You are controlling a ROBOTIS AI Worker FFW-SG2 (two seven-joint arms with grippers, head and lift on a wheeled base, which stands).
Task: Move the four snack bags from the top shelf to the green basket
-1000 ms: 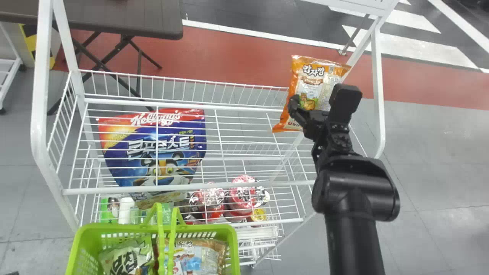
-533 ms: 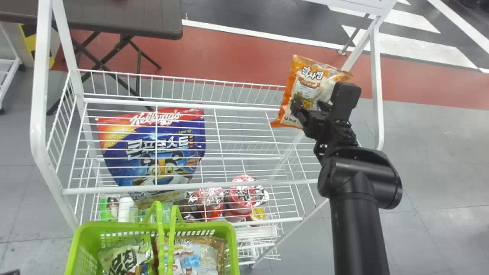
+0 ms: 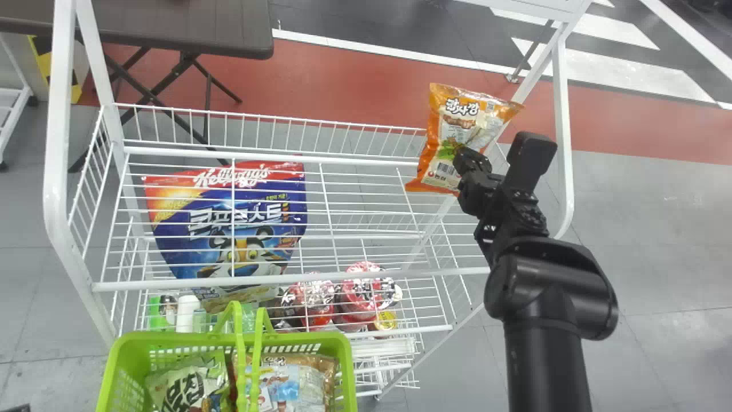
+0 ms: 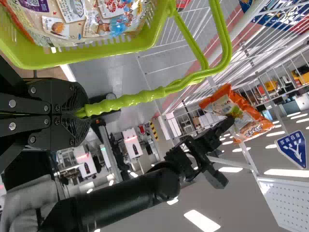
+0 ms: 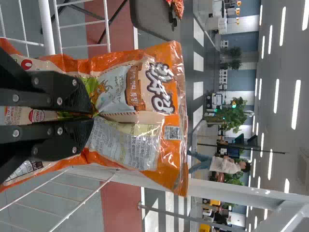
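White wire rack (image 3: 291, 279): left and middle of the head view, its white posts rising at both ends. Right arm (image 3: 546, 366), black: from the bottom edge, right of centre, up to its right gripper (image 3: 464, 160), the two flat fingers (image 5: 72, 94) closed together on a fold of the orange bag. Green basket (image 3: 346, 372): lower left of the head view, in front of the rack, with paired green handles (image 4: 125, 100). Dark table (image 3: 189, 28): upper left, beyond the rack. Blue cereal bag (image 3: 251, 229), red along the top: left of centre, seen through the rack's wires. Orange snack bag (image 3: 452, 129): upper part of the head view, right of centre, tilted on the rack, with its lower part at the right gripper; in the right wrist view it spreads behind and past the fingertips. Brown snack bag (image 3: 297, 380): in the basket, right part. Green-and-white snack bag (image 3: 186, 386): in the basket, left part. Left gripper (image 4: 81, 113): left of the left wrist view, closed at the basket's handles. Two red-topped packages (image 3: 361, 286): lower centre, behind the wires. White bottle (image 3: 186, 313): lower left, just above the basket's rim.
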